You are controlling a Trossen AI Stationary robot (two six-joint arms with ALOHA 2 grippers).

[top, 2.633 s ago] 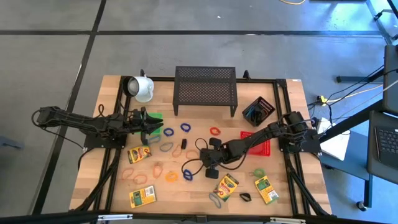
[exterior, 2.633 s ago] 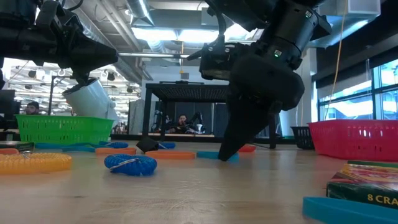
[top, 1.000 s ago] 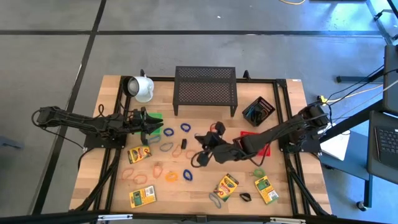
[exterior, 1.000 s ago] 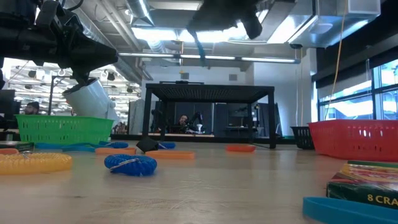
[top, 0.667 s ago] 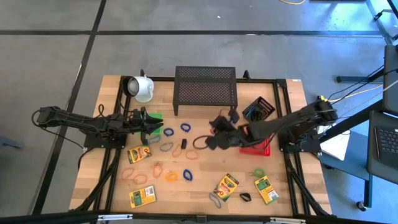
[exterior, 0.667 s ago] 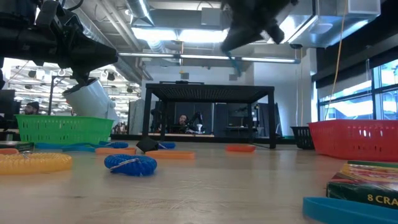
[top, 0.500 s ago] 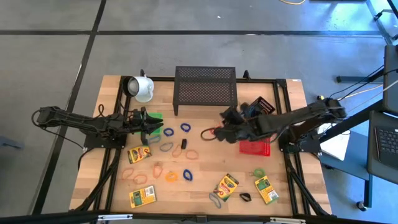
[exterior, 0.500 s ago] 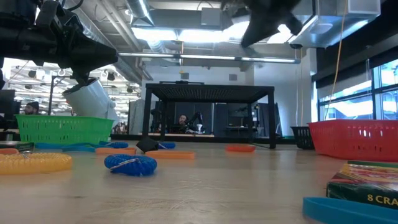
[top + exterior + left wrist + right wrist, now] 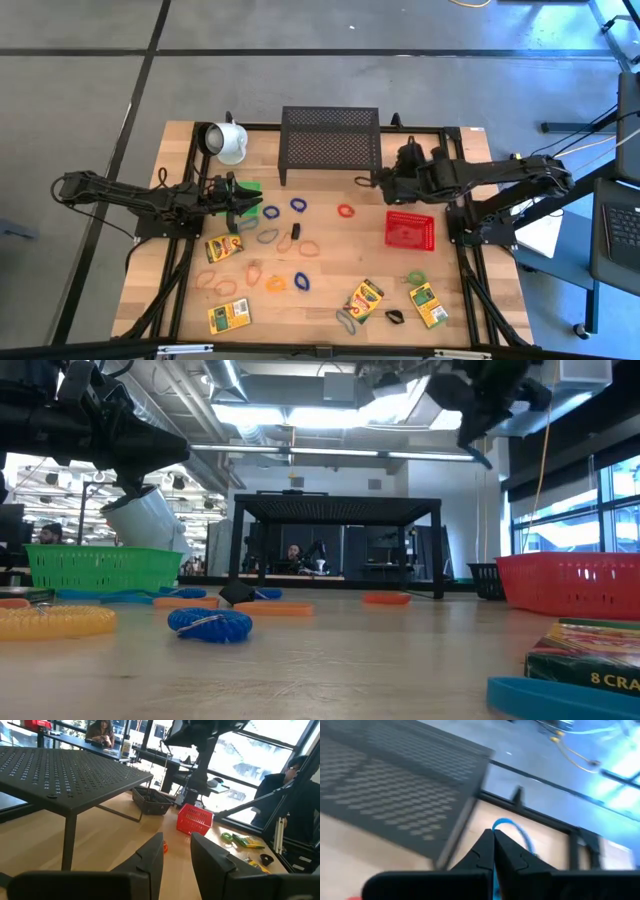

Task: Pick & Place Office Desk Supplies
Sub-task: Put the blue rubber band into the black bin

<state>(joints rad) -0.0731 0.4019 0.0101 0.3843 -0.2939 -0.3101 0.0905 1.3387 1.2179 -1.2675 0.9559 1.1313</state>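
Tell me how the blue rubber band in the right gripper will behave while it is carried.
Likely floppy: the blue rubber band curls loosely beyond the right gripper, pinched at one spot. Probably very light, being a thin loop. It may swing, since it hangs free above the table.

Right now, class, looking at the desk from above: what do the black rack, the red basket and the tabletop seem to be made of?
The black rack looks like perforated sheet metal with a matte dark coating: regular rows of small holes show across its flat top. The red basket seems to be moulded plastic, given its saturated colour and lattice walls. The tabletop looks like pale wood: it shows grain and plank seams.
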